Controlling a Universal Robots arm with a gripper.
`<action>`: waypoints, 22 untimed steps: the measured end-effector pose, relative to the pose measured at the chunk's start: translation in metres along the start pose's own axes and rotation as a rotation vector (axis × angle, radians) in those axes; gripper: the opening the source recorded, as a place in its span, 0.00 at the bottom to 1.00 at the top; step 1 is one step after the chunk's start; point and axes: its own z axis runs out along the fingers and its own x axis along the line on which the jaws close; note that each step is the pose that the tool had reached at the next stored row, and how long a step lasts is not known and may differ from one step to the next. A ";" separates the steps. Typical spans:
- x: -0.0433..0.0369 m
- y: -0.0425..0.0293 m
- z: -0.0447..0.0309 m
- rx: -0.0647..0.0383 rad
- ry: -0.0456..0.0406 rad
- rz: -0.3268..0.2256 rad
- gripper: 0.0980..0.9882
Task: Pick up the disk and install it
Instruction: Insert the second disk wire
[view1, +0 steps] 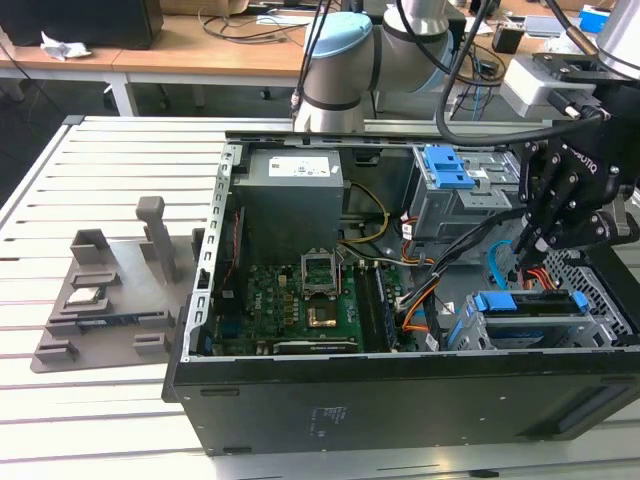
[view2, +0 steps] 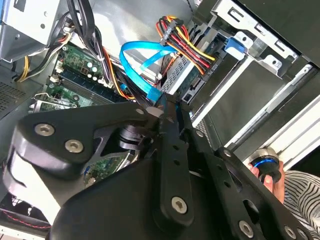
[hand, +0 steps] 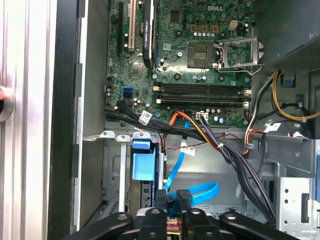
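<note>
Pincer (view1: 528, 243) hangs inside the open computer case (view1: 400, 400), jaw state unreadable, just above the disk (view1: 530, 303) seated in its drive cage; risk: snagging the blue SATA cable (hand: 197, 192) and wire bundle (hand: 225, 147) crowding it.

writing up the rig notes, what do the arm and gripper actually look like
The arm is silver-grey tubing with pale blue joint caps, and black cables trail alongside it. The gripper is matte black, built from chunky linked finger segments joined by silver screw heads, with white lettering on its body in the exterior view. In the second wrist view the same black links and bolts show close up.
</note>
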 end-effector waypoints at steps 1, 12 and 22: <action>0.0002 0.0000 0.0000 0.000 0.0010 0.000 0.07; 0.0118 -0.0035 0.0120 0.000 0.0128 0.000 0.07; 0.0153 -0.0136 0.0258 0.000 0.0174 0.000 0.07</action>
